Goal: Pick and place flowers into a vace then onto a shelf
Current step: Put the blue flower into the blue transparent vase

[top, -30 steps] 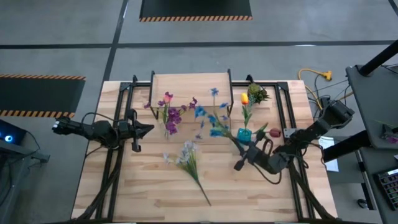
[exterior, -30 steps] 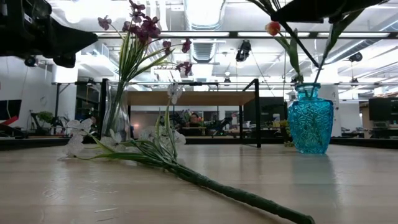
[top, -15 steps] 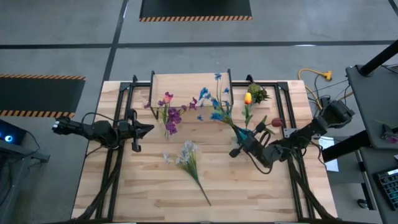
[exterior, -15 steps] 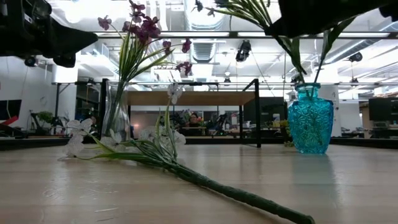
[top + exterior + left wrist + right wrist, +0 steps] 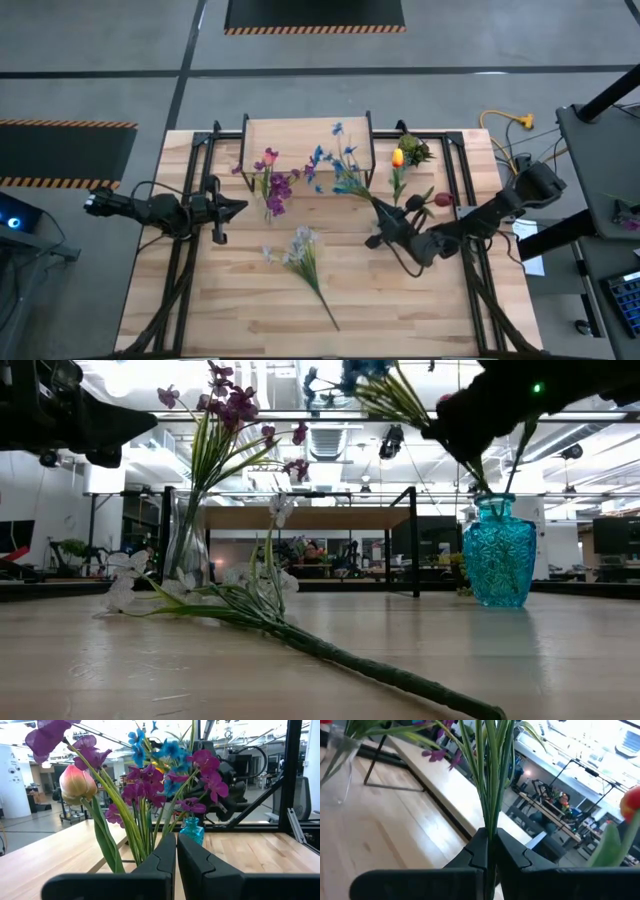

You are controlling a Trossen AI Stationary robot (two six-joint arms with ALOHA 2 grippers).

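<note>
my right pincer (image 5: 381, 222) is clamped on the stems of the blue flowers (image 5: 338, 165), blooms tilted toward eleven o'clock over the shelf (image 5: 306, 140), above the teal vase (image 5: 499, 552). my left pincer (image 5: 236, 206) waits closed at nine o'clock.

The table (image 5: 250, 300) is light wood with pale stripes. The vase (image 5: 499, 552) at the right of the low view is bright teal with a bumpy pattern. The flowers (image 5: 337, 165) near the top middle are blue, on green stems.
</note>
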